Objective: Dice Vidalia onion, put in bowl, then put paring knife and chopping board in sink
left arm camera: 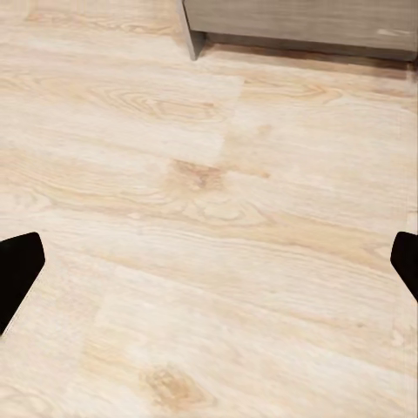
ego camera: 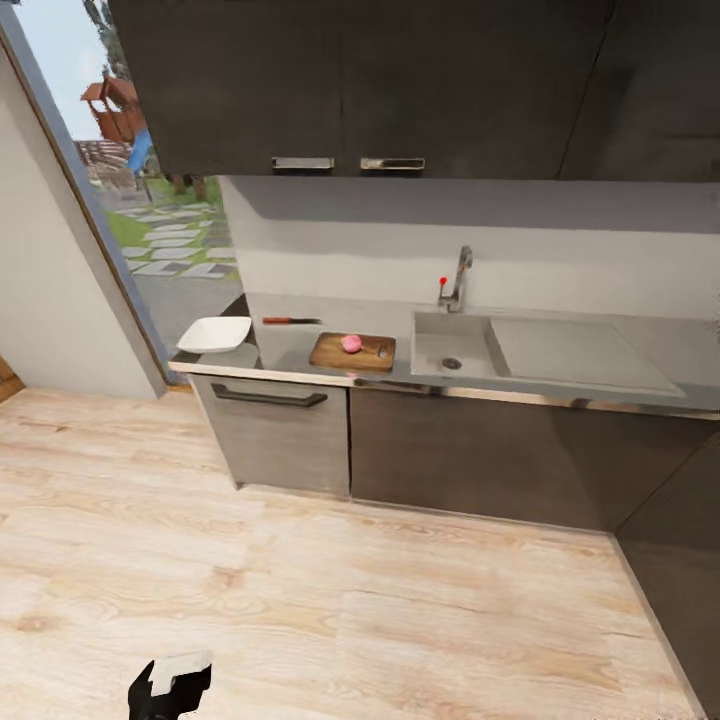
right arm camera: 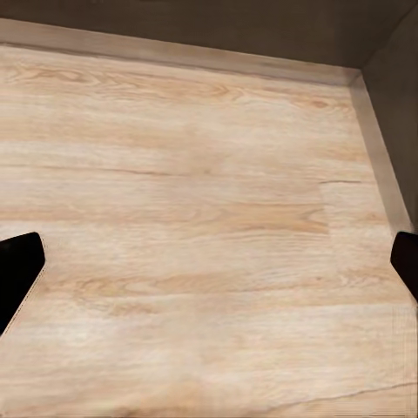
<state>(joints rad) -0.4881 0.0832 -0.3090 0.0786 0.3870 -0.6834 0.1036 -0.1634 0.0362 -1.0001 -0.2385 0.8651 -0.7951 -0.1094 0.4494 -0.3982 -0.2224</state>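
1. Robot stands back on the wood floor (ego camera: pixel 300 580), well apart from the counter (ego camera: pixel 290 350) — nothing within reach yet.
2. Onion (ego camera: pixel 351 343) sits on the board (ego camera: pixel 352 352), roughly mid-board, not in the sink (ego camera: pixel 450 345). Looks whole from here; too small to be sure.
3. Knife (ego camera: pixel 291 321) lies flat on the counter behind and to the left of the board, between board and bowl (ego camera: pixel 214 334), apart from both. Long axis runs approx. parallel to the counter's front edge; which end is the handle I can't tell at this size.
4. Bowl is at the counter's left end, near the window; sink is just right of the board, faucet (ego camera: pixel 457 280) behind it.
5. Left gripper (left arm camera: pixel 209 270): fingers spread wide, holding nothing, floor between the tips. Its arm shows low in the head view.
6. Right gripper (right arm camera: pixel 209 270): likewise spread wide and empty, over floor near the cabinet base.
7. Key relation — the knife lies ahead and slightly left of the robot, so the left arm is prob. the nearer one for it; the onion/board lie nearly straight ahead. Base must close in first, I'd judge.
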